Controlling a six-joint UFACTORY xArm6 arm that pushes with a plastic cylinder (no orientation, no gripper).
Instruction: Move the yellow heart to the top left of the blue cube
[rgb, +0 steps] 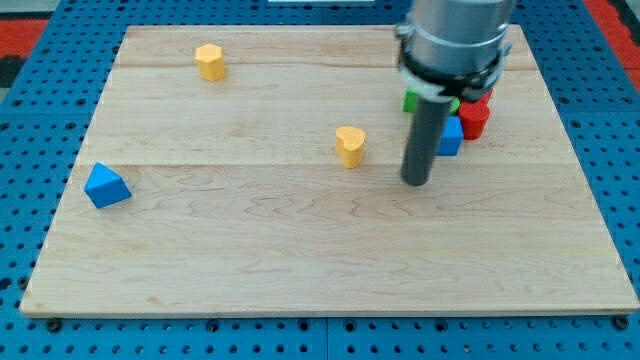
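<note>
my tip (416, 181) right of yellow heart (350, 145); no pincer fitted; pushing left drives it away from blue cube (450, 136)

Tool tip (416, 183) down on bench (300, 260), right of yellow heart (350, 145), not touching. Blue cube (450, 136) just behind rod, beside red block (474, 118) and green block (412, 100). Blue triangle (106, 186) far left. Yellow block (210, 61) top left.

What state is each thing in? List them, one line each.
Tip: on the board, right of the yellow heart, apart from it.
Yellow heart: upright, untouched, mid-board.
Blue cube: partly hidden behind the rod.
Yellow block: alone, top left.
Blue triangle: alone, left edge.
Red block: beside the blue cube.
Green block: mostly hidden.
</note>
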